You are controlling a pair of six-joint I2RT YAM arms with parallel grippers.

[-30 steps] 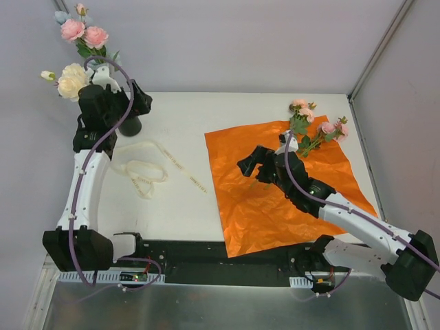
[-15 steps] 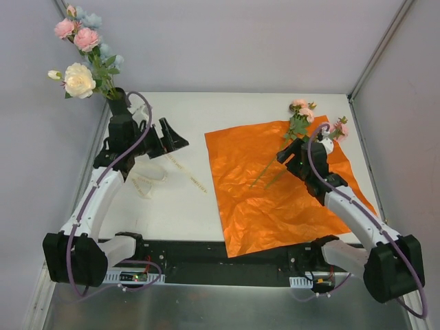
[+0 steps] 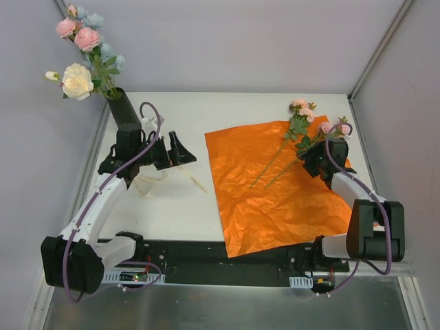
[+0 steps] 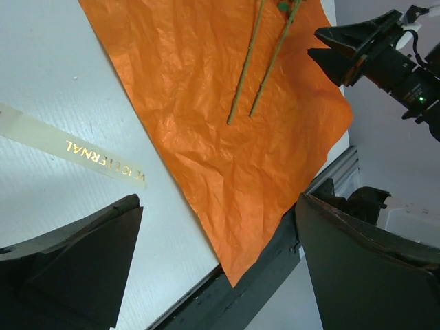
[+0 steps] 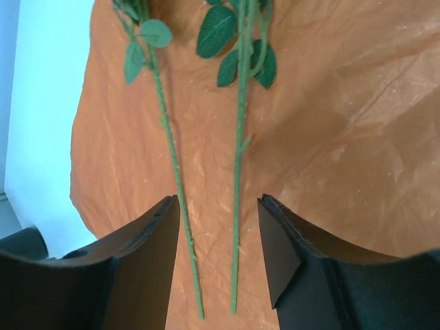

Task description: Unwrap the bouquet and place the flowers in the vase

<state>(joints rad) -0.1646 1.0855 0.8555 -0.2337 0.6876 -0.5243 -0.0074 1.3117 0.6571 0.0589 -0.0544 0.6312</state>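
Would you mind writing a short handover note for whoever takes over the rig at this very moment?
Left gripper: open and empty, near the vase.
Right gripper: jaws apart, holding nothing, poised over two flower stems lying on the orange paper.
Things: the paper is spread flat; the ribbon lies loose on the table; several flowers stand in the vase at the far left corner.
Done: bouquet unwrapped, several flowers in the vase.
Left: grip the two stems on the paper and put them in the vase.
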